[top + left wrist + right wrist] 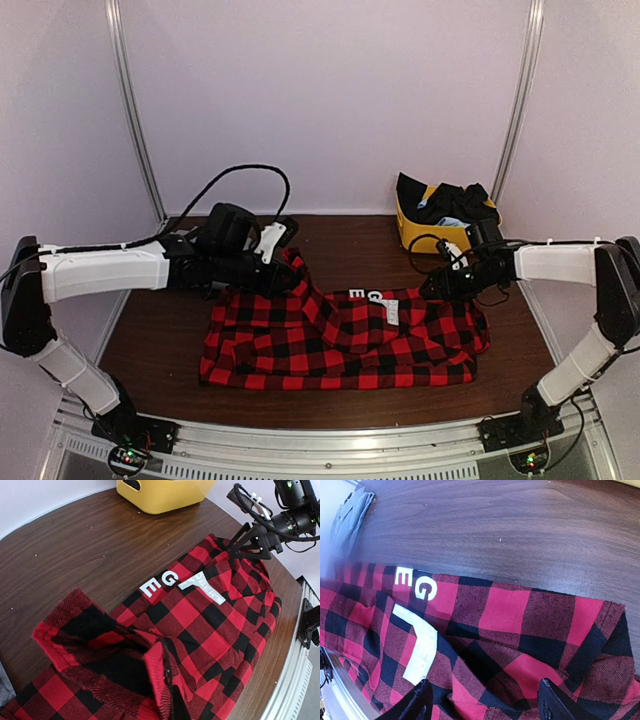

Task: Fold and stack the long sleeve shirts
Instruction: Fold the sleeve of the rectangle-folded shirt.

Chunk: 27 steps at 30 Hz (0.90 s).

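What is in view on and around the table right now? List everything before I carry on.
flannel shirt: one, red and black check, spread across the middle of the table, white neck label facing up
grey shirt: one, grey, at the left side past the flannel, only a bit shows
bin: one, yellow, far right corner, dark clothes inside
table: one, dark brown wood
left gripper: one, black, shut on the flannel shirt's far left corner
right gripper: one, black, open over the flannel shirt's right end
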{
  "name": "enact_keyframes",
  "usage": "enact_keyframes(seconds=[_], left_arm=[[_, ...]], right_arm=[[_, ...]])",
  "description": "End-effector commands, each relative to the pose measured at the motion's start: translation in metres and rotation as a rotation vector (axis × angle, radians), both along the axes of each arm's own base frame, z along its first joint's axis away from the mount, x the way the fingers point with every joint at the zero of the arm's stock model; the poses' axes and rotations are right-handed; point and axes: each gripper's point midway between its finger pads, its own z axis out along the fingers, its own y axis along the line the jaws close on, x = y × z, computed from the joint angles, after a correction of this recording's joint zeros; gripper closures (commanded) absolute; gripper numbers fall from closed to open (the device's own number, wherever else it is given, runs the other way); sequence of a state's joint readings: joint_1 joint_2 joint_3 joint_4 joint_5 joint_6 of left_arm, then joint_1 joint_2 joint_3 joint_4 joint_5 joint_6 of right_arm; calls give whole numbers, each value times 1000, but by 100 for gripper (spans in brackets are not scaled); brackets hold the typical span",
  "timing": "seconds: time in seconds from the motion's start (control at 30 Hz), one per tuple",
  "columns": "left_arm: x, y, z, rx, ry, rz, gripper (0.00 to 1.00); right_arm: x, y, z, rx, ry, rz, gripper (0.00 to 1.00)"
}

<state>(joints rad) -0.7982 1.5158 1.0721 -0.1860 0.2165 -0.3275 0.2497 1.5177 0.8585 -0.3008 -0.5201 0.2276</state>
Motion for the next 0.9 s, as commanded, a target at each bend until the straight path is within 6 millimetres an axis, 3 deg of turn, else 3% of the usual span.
enact_keyframes(seconds=[0.0, 0.5, 0.87], left_arm=[[8, 6, 5, -5, -34, 44, 99], [13, 13, -10, 40, -21, 49, 99], [18, 17, -16, 59, -15, 64, 99]], right_arm=[[0, 8, -5, -5, -11, 52, 28], [19, 35, -13, -60, 1, 207, 34], [7, 51, -31, -65, 71, 295, 45]])
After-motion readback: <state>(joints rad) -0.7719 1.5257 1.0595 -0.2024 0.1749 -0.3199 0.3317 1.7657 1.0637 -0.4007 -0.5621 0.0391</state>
